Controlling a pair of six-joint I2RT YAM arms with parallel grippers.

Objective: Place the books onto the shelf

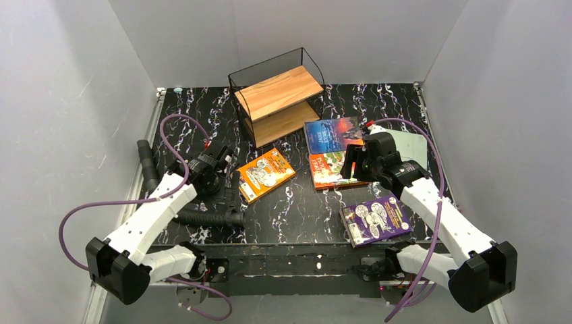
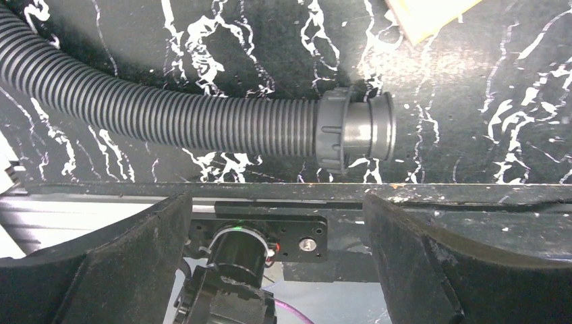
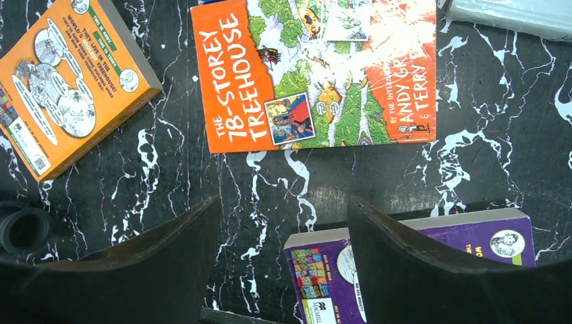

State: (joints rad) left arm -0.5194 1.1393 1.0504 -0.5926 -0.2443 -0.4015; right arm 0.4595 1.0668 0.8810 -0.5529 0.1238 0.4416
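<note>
The shelf (image 1: pixel 276 101), a black wire rack with two wooden boards, stands at the back centre. Five books lie flat on the table: orange (image 1: pixel 266 174) (image 3: pixel 67 81), red-green (image 1: pixel 329 170) (image 3: pixel 317 74), blue (image 1: pixel 332 133), purple (image 1: pixel 376 217) (image 3: pixel 324 277) and pale grey-green (image 1: pixel 413 145) (image 3: pixel 512 17). My right gripper (image 1: pixel 354 160) (image 3: pixel 280 263) hovers open above the table between the red-green and purple books, holding nothing. One of its fingers (image 3: pixel 432 270) hides part of the purple book. My left gripper (image 1: pixel 217 160) (image 2: pixel 280 256) is wide open and empty, just left of the orange book.
A black corrugated hose (image 1: pixel 202 217) (image 2: pixel 168 115) lies along the table's left front, its grey end fitting (image 2: pixel 354 131) near the orange book. The table's front edge (image 2: pixel 290 192) and the arm's base mount show below my left fingers. Grey walls enclose the table.
</note>
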